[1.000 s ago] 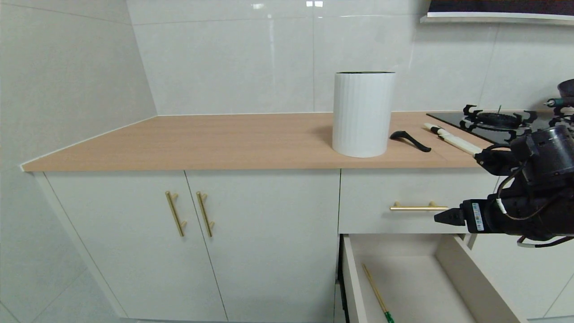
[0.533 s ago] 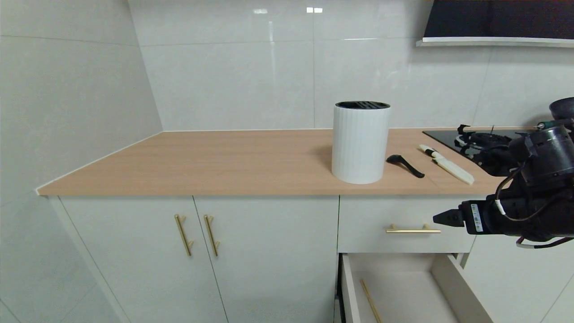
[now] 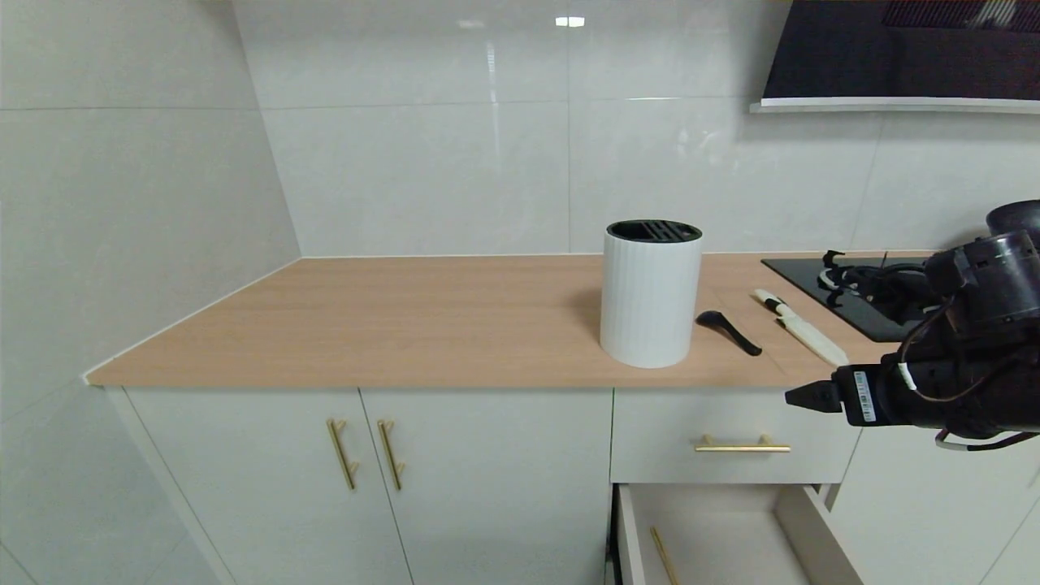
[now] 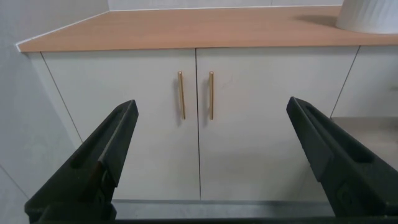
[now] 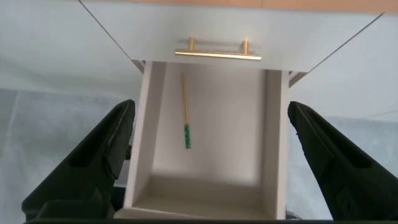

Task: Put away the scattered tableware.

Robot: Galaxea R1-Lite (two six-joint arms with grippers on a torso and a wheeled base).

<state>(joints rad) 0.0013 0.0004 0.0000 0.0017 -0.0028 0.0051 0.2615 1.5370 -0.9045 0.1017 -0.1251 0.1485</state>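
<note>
A black spoon (image 3: 729, 331) and a white knife (image 3: 800, 329) lie on the wooden counter (image 3: 422, 325), to the right of a white ribbed holder (image 3: 650, 296) with a black slotted top. Below the counter's right part a drawer (image 3: 800, 532) stands pulled out, with a chopstick (image 3: 662, 554) lying in it. The chopstick (image 5: 185, 112) has a green end. My right gripper (image 3: 803, 396) hangs in front of the upper drawer's face, above the pulled-out drawer, open and empty (image 5: 211, 162). My left gripper (image 4: 211, 162) is open and empty, facing the double cabinet doors (image 4: 196, 124).
A black gas hob (image 3: 861, 292) sits at the counter's right end under a range hood (image 3: 894, 57). The closed upper drawer has a gold handle (image 3: 741, 446). Tiled walls bound the counter at the back and left. The holder's base (image 4: 373, 12) stands near the counter's front edge.
The head camera has risen, so the counter and drawers sit lower in the picture. My right gripper has not moved.
</note>
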